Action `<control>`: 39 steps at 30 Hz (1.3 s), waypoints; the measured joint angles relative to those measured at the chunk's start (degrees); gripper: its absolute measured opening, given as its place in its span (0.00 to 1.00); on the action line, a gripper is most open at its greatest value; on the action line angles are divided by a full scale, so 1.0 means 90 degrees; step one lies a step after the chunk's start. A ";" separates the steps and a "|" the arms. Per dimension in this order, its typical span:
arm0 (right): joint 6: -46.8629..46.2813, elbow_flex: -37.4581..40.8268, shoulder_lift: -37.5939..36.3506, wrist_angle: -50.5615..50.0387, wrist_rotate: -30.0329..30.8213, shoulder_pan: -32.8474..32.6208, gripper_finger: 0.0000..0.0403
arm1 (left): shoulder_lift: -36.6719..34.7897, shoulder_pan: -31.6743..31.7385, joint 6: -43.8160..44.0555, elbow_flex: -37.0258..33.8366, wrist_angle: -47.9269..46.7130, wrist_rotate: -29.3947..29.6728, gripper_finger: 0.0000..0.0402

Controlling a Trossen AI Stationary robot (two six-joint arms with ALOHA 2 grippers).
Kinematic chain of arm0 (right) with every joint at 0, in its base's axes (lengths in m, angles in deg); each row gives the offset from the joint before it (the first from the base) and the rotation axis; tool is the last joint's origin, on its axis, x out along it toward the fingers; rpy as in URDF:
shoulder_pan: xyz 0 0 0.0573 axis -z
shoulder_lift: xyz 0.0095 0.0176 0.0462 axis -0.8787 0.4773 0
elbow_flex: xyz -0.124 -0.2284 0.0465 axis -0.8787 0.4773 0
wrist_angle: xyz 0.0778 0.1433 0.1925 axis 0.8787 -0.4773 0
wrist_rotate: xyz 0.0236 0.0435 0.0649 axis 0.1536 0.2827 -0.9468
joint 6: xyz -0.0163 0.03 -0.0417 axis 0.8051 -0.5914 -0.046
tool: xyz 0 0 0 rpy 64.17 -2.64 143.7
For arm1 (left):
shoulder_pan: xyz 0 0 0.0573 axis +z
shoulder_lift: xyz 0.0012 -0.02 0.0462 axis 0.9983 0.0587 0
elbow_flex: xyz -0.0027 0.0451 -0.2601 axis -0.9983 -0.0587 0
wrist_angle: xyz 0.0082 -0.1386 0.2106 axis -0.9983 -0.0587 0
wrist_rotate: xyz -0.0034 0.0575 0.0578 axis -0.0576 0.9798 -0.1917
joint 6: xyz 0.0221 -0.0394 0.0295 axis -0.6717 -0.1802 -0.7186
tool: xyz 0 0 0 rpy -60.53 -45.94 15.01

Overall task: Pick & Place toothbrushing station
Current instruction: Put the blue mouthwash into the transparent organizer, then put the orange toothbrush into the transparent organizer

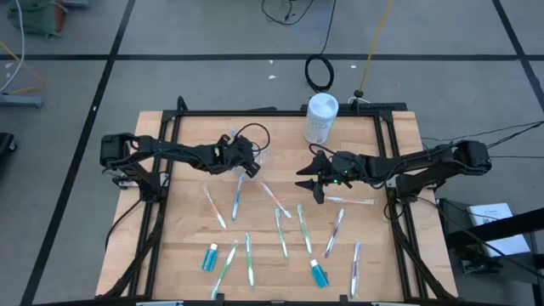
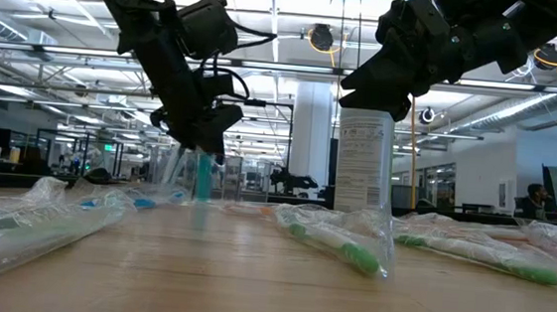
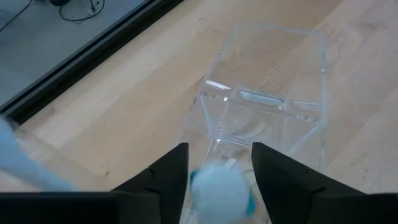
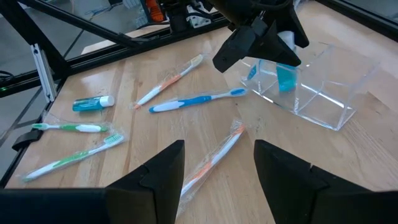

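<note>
A clear plastic holder with compartments (image 3: pixel 267 106) stands on the table at the far middle (image 1: pixel 257 161). My left gripper (image 1: pixel 242 160) is above it, shut on a small blue tube (image 4: pixel 286 78) that hangs down into the holder. My right gripper (image 1: pixel 316 180) is open and empty, hovering to the right of the holder above the table; its fingers show apart in the right wrist view (image 4: pixel 217 174). Several wrapped toothbrushes lie flat on the table, among them a blue one (image 4: pixel 196 101) and an orange-tipped one (image 4: pixel 214 155). Two more blue tubes (image 1: pixel 209 257) (image 1: pixel 319 274) lie near the front. My left gripper pinches the tube's white cap end (image 3: pixel 219 190) between its two fingers (image 3: pixel 177 171), coming from above and pointing down. The tube hangs upright below the fingers (image 2: pixel 202 175), its blue body inside a compartment of the holder. Whether its lower end touches the holder's floor cannot be told.
A tall white canister (image 1: pixel 320 117) stands at the table's far edge, right of the holder. Wrapped toothbrushes (image 1: pixel 280 229) are scattered over the middle and front of the table. A black frame (image 1: pixel 170 170) runs along the table's sides.
</note>
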 joint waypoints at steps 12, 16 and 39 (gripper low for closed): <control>0.0000 0.0000 0.0000 0.0000 0.0000 0.0002 0.46 | -0.0042 0.0001 -0.0018 0.0010 -0.0026 0.0157 0.42; 0.0000 0.0000 0.0000 0.0002 0.0000 0.0002 0.46 | -0.0173 -0.0028 -0.0019 0.0169 -0.0149 0.0303 0.42; -0.0008 -0.0005 0.0000 -0.0618 0.0019 0.0002 0.46 | -0.2307 -0.1290 0.0654 0.0226 -0.1350 0.0274 0.44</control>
